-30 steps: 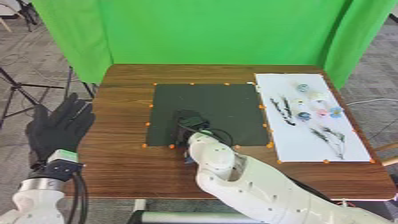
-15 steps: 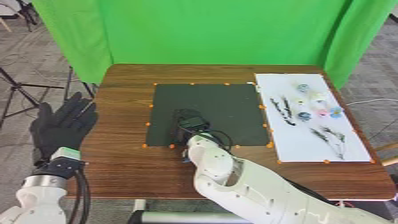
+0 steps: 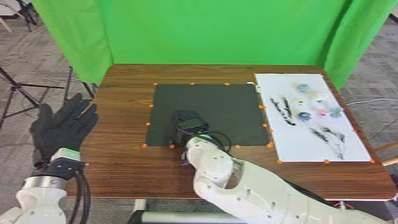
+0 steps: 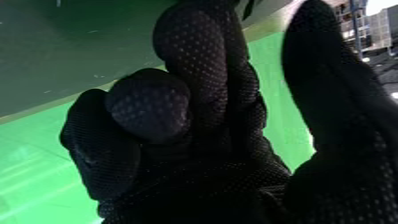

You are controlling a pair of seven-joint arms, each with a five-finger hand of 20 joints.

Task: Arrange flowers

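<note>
In the head view my right hand (image 3: 188, 121) hangs over the dark mat (image 3: 235, 107), back side up. The right wrist view shows my right hand (image 4: 209, 85) closed, some fingers bent. My left hand (image 3: 64, 125) is open beyond the table's left edge, fingers straight. On the white board (image 3: 298, 147) at the right lie a blue flower (image 3: 303, 87), a second blue flower (image 3: 304, 116), a pink flower (image 3: 322, 113), a light-blue flower (image 3: 336, 111), dark branches (image 3: 284, 110) and thin leafy stems (image 3: 332, 137).
Small orange markers line the mat and the board on the brown table (image 3: 124, 170). A green curtain (image 3: 213, 32) hangs behind the table. To the left stands a dark tripod (image 3: 19, 85) on the floor.
My right hand and forearm have shifted slightly toward the left and the table's front. My left arm has moved very little; the flowers lie as before.
</note>
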